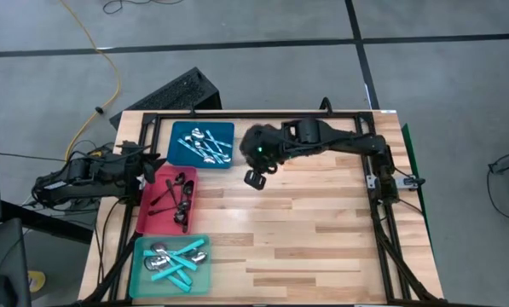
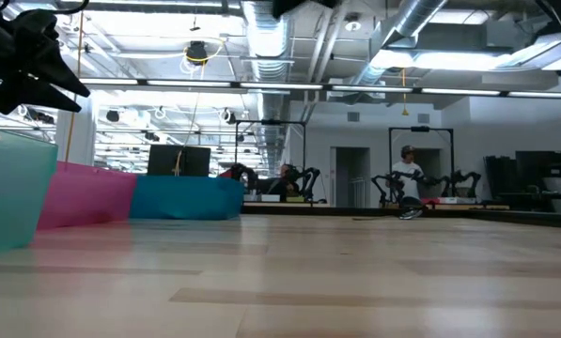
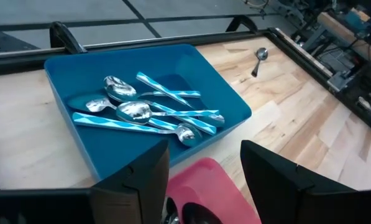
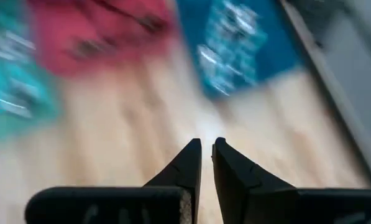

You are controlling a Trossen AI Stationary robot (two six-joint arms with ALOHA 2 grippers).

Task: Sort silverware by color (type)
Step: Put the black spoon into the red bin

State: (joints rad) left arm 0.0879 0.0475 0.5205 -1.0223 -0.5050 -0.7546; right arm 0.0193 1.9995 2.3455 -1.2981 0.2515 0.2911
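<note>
The silverware lies in three trays along the table's left side. Shiny silver spoons fill the blue tray at the far end. Black spoons lie in the red tray. Turquoise-handled and silver spoons lie in the teal tray. One silver spoon lies on the bare wood near the far rail. My right gripper hangs above the table just right of the blue and red trays, shut, with nothing between its fingers. My left gripper waits open over the red tray's far end.
A black metal frame runs along the table's far and right edges. Bare wood stretches right of the trays to the near edge. Beyond the far edge, a dark keyboard-like object and a yellow cable lie on the floor.
</note>
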